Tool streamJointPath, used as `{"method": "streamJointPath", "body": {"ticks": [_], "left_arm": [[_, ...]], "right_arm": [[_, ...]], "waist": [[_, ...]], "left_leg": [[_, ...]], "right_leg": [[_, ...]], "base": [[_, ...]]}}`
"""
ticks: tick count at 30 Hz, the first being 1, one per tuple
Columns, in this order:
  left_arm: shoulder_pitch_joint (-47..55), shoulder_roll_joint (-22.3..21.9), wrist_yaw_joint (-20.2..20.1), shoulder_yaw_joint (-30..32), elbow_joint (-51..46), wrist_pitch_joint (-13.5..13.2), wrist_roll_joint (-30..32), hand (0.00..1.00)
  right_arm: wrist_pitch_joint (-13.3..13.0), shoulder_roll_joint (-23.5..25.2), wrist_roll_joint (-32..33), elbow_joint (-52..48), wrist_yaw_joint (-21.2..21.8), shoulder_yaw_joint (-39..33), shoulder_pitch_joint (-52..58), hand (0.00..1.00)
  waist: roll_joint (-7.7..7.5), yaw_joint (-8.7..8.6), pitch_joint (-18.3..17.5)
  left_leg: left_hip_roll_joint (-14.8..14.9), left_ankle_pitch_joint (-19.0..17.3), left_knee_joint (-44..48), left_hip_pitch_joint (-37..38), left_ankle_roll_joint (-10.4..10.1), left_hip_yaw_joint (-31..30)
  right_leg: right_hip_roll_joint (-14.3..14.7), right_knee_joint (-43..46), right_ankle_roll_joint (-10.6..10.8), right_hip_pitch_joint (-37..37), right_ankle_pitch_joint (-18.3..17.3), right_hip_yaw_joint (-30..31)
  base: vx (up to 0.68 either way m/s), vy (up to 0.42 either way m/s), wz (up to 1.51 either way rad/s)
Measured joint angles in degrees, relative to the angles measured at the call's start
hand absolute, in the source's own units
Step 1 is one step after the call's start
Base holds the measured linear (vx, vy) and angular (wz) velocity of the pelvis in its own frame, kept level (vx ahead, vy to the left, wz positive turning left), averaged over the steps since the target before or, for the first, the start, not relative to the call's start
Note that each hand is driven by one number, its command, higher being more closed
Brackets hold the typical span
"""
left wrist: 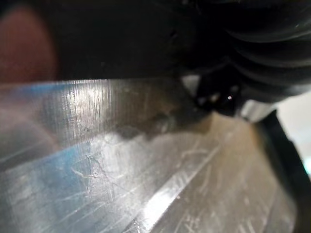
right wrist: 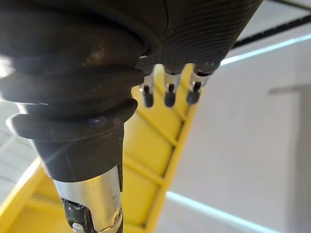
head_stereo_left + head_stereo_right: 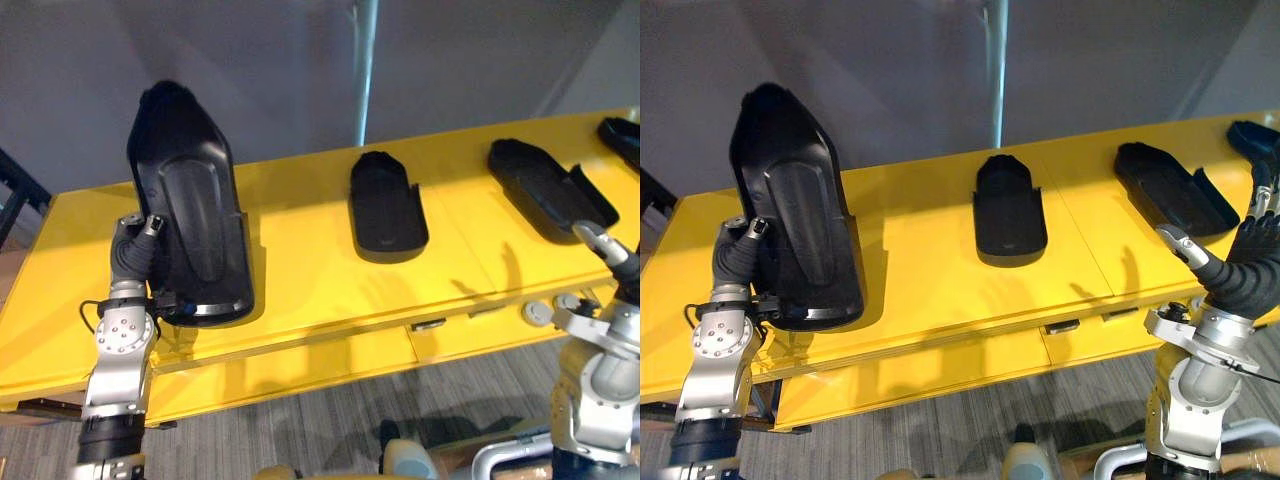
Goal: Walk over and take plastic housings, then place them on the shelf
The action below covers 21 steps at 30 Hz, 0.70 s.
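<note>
Head camera is looking down on a glossy yellow flat-topped shelf [image 3: 300, 260] that runs from 9 o'clock to 3 o'clock, its top in panels with a seam between them and a step along the front edge. At 9 o'clock the big black moulded plastic housing [image 3: 195, 220] is held tilted up by my left hand, its lower end above the shelf top and its rounded end towards the wall. My left hand [image 3: 140, 248] is right against its left rim, and I cannot tell how that hand is gripping. Near 12 o'clock a shorter black plastic housing [image 3: 388, 205] lies flat on the yellow. At 2 o'clock there is a long black plastic housing [image 3: 545, 188], also flat, and at the 3 o'clock edge I can see the tip of another black housing [image 3: 622, 135]. My right hand [image 3: 1250, 260] is at 4 o'clock, raised, spread and relaxed, holding nothing. Behind the shelf is a plain grey wall [image 3: 280, 70] with a pale upright pole [image 3: 366, 70]. Grey striped flooring [image 3: 300, 430] is at 6 o'clock.
</note>
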Motion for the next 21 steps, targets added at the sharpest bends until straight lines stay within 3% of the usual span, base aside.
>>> {"method": "streamJointPath", "body": {"ticks": [4,9,14,21], "left_arm": [[-5.34,0.09,-0.38,-1.05,10.02,2.73,-1.70,1.00],[-12.43,4.19,-1.92,-5.74,21.91,7.38,-5.56,1.00],[-19.95,6.95,-1.70,-8.13,30.18,9.24,-7.85,1.00],[-29.83,9.67,1.01,-9.87,36.50,11.78,-5.94,1.00]], "right_arm": [[1.78,-1.56,0.01,0.15,1.54,0.14,-1.47,0.00],[4.31,-4.95,2.20,0.91,4.06,2.77,-3.46,0.00],[4.91,-5.83,4.69,2.42,7.32,4.72,-3.44,0.00],[5.14,-6.46,7.26,2.64,10.71,9.07,-5.96,0.00]], "waist": [[0.90,-1.66,1.74],[1.57,-3.46,3.25],[1.79,-5.46,4.41],[2.07,-6.93,7.65]], "left_leg": [[-0.91,1.23,-1.67,0.03,0.29,1.01],[-1.03,2.50,-3.12,-0.07,0.58,3.06],[-1.06,2.51,-3.09,0.03,0.59,3.33],[-1.54,2.89,-2.95,-2.00,1.07,4.74]], "right_leg": [[-0.07,0.11,-0.05,-1.63,0.70,1.56],[0.68,-3.79,-0.49,-2.33,3.32,4.32],[0.63,-5.48,-0.66,-2.28,4.07,4.92],[0.09,-7.77,-0.96,-3.50,6.86,5.29]], "base": [[-0.06,0.014,-0.20],[-0.05,-0.004,-0.26],[-0.03,0.002,-0.10],[-0.03,0.005,-0.09]]}}
